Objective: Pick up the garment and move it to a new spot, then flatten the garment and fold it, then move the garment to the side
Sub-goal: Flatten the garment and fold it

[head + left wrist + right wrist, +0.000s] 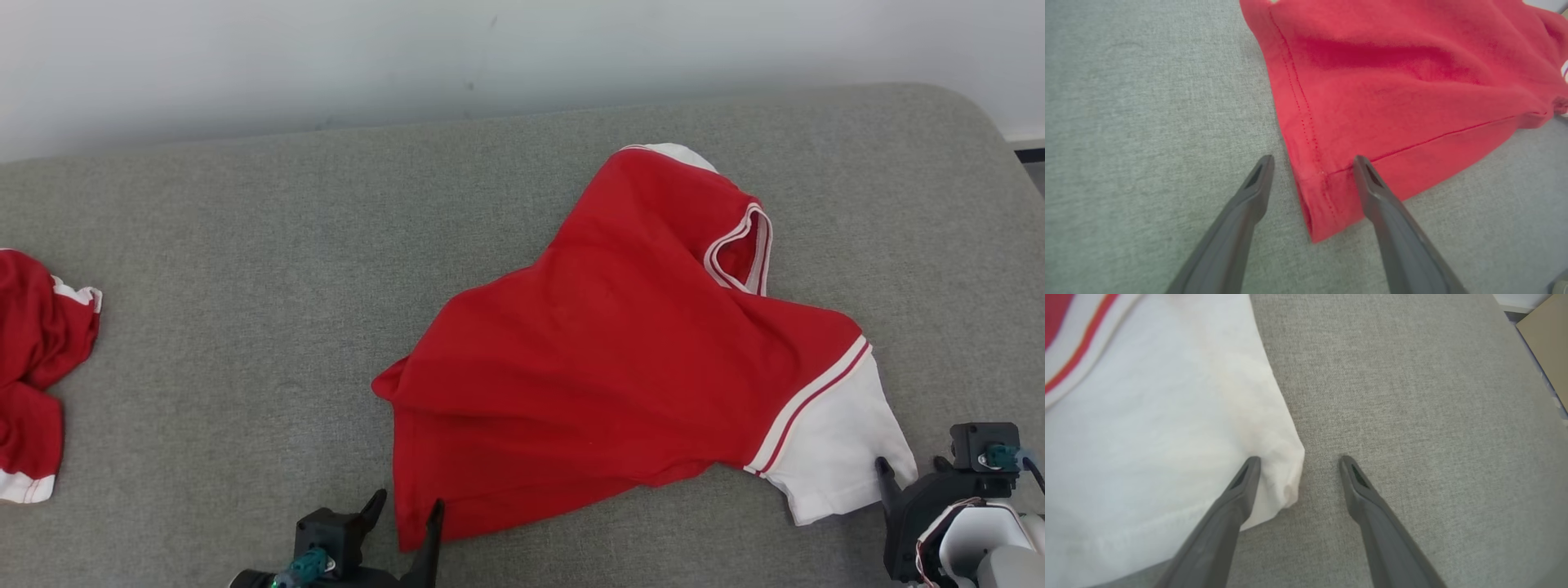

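Head view: garment (620, 359) lies on the grey cushion (245, 245), long axis roughly 7 to 1 o'clock, white sleeve (841, 441) out at 4. Left gripper (408, 502) sits at the hem end, right gripper (910, 469) at the sleeve.

Left wrist view: jaws spread, straddling the hem corner (1323, 204); cloth runs off toward 1 o'clock.

Right wrist view: jaws spread, sleeve corner between them, against the 8 o'clock finger. Nothing held.

Judgement: each arm looks equally near its corner.
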### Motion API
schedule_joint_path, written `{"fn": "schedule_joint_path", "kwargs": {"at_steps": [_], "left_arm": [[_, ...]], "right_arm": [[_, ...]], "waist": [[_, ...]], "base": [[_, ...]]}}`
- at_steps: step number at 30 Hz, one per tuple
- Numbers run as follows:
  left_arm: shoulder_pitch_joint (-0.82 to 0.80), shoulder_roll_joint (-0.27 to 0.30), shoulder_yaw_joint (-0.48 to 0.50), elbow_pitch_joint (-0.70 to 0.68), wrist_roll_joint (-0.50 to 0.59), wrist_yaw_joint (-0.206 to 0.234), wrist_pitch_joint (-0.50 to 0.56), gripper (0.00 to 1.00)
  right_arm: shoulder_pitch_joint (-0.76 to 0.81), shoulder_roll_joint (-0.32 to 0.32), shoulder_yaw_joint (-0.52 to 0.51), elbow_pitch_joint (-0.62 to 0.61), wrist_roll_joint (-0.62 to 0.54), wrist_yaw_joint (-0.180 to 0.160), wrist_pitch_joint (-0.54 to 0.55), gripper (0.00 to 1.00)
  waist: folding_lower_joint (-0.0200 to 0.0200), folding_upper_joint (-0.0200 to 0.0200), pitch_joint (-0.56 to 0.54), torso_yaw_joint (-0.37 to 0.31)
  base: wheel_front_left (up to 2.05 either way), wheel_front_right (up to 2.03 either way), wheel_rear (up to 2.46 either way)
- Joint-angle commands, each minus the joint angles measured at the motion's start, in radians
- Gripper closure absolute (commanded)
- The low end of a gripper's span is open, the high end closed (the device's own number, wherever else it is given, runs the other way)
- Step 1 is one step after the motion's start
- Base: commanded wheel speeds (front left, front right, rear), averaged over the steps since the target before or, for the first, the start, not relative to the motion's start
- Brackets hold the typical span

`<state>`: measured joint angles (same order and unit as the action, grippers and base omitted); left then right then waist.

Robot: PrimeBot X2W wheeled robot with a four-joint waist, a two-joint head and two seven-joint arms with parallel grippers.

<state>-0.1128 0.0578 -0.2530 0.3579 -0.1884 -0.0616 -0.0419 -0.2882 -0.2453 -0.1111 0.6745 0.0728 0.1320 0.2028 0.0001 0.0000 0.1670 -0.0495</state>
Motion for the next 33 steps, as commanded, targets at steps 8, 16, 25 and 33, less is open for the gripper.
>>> {"fn": "schedule_joint_path", "kwargs": {"at_steps": [8, 16, 25, 33], "left_arm": [[0.058, 0.012, -0.021, -0.122, -0.022, 0.005, 0.102, 0.00], [0.054, 0.017, -0.035, -0.154, -0.040, -0.005, 0.136, 0.16], [0.036, 0.019, -0.027, -0.123, -0.060, 0.002, 0.128, 0.89], [0.010, 0.009, -0.025, -0.078, -0.087, 0.012, 0.073, 1.00]], "right_arm": [[0.000, 0.010, 0.045, 0.079, 0.040, -0.003, 0.012, 0.00], [-0.008, 0.019, 0.076, 0.115, 0.075, 0.000, 0.018, 0.14], [-0.009, -0.002, 0.111, 0.157, 0.119, 0.000, 0.066, 0.88], [-0.013, -0.028, 0.103, 0.134, 0.151, -0.003, 0.024, 1.00]], "waist": [[-0.0001, 0.0000, 0.012, 0.015], [-0.0001, 0.0000, 0.010, 0.016], [-0.0001, 0.0000, 0.003, 0.010], [-0.0001, 0.0000, -0.009, 0.021]], "base": [[0.00, 0.00, 0.00], [0.00, 0.00, 0.00], [0.00, 0.00, 0.00], [0.00, 0.00, 0.00]]}}
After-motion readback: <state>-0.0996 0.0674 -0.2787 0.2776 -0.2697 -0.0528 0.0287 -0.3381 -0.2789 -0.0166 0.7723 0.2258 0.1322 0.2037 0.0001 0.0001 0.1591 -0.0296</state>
